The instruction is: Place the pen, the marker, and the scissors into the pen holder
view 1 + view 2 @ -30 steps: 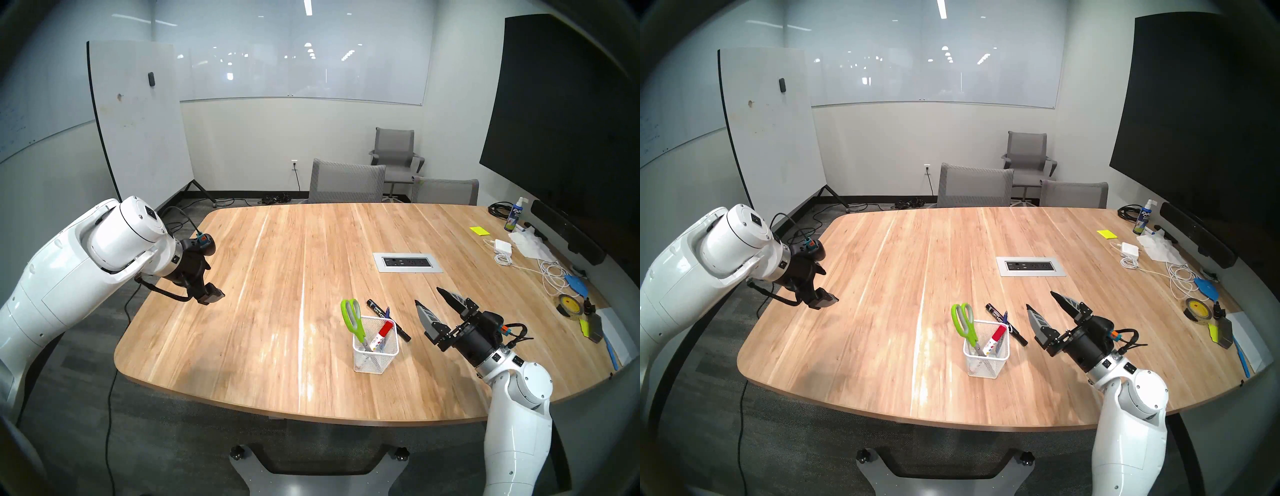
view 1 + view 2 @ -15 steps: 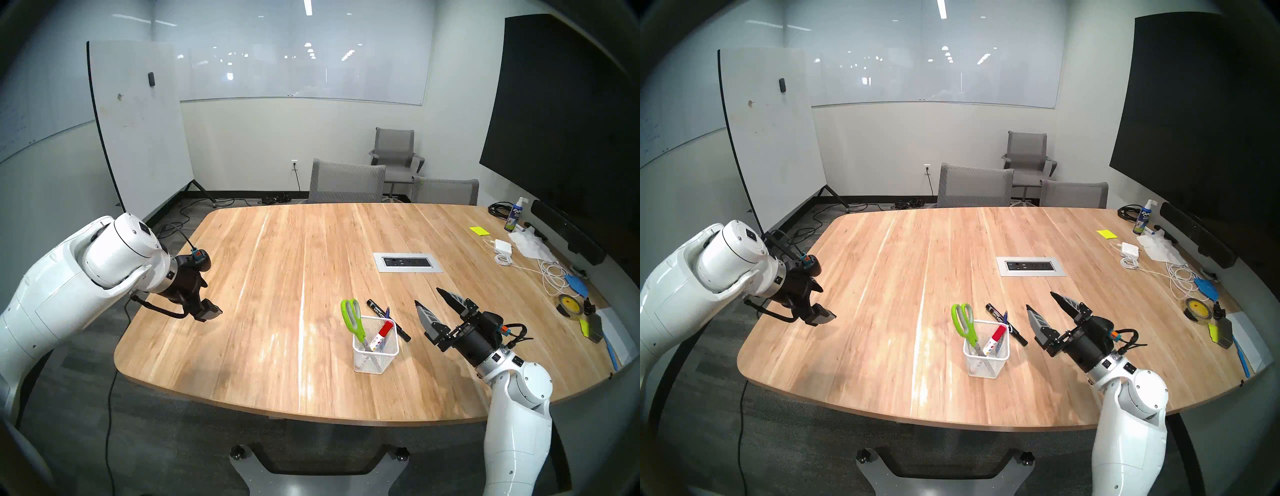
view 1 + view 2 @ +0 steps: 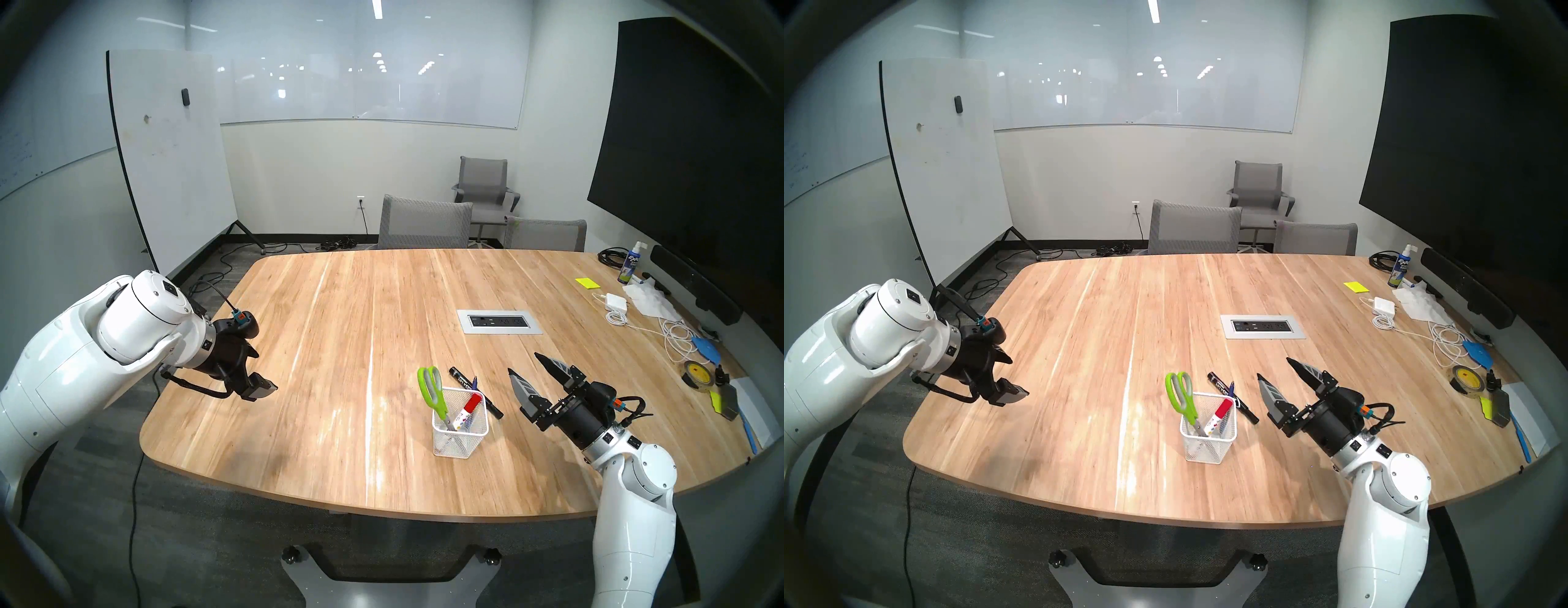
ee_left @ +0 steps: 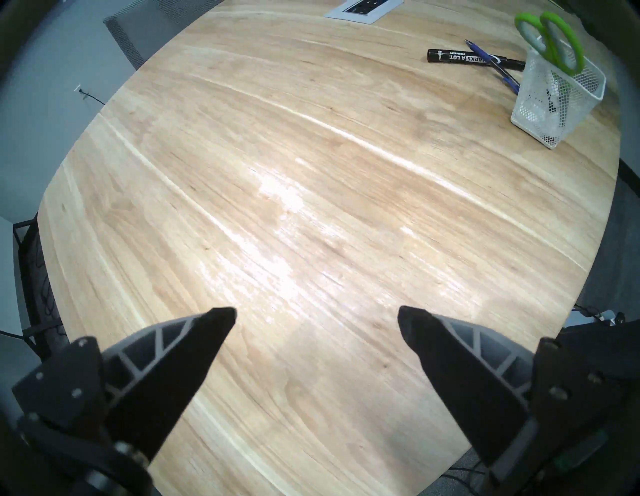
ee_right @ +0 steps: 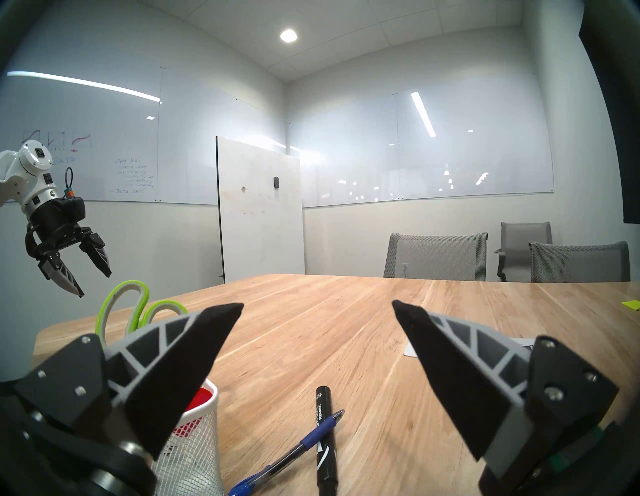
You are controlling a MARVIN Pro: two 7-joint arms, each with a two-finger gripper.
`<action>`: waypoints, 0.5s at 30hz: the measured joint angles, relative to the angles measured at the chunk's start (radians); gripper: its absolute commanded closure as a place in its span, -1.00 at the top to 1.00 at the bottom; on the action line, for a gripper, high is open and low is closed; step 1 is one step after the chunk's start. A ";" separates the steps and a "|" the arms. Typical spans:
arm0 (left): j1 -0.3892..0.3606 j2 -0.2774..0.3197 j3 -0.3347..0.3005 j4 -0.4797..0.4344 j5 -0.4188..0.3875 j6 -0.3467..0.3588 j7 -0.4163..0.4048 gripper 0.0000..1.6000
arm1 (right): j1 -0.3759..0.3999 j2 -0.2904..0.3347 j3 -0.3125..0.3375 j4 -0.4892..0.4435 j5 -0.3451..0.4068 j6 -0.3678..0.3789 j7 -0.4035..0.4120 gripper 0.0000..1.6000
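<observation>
The white mesh pen holder [image 3: 456, 446] stands on the wooden table near the front right. Lime-handled scissors [image 3: 433, 392] stand in it, handles up, beside a red-capped marker [image 3: 471, 403]. Just behind the holder a black marker [image 5: 323, 436] lies on the table, and the blue pen [image 5: 311, 438] lies across it. My right gripper [image 3: 525, 363] hovers open and empty to the right of these. Far to the left, my left gripper [image 4: 317, 313] hangs open and empty over the table's left edge.
A grey power outlet panel [image 3: 499, 321] is set into the table's middle. Along the right edge lie a charger with white cables [image 3: 617, 303], a tape roll [image 3: 695, 373], a spray bottle [image 3: 632, 263] and sticky notes. Grey chairs [image 3: 424, 220] stand behind the table.
My left arm has sunk lower, and its gripper has dropped a little over the table's left edge. The right arm and the objects have not moved.
</observation>
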 measured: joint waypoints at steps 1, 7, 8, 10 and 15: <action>0.006 0.000 -0.005 -0.002 -0.005 -0.003 0.004 1.00 | 0.000 0.000 0.000 0.000 0.000 0.000 0.000 1.00; 0.044 0.000 -0.039 -0.012 -0.039 -0.023 0.031 1.00 | 0.001 0.000 0.001 0.001 -0.001 0.000 0.002 1.00; 0.048 0.000 -0.043 -0.013 -0.043 -0.026 0.034 1.00 | 0.002 0.000 0.001 0.001 -0.001 0.000 0.002 1.00; 0.063 0.000 -0.056 -0.016 -0.056 -0.035 0.045 1.00 | 0.002 0.000 0.001 0.001 -0.001 0.000 0.003 1.00; 0.095 -0.003 -0.087 -0.023 -0.083 -0.054 0.070 1.00 | 0.003 -0.001 0.002 0.001 -0.002 0.000 0.004 1.00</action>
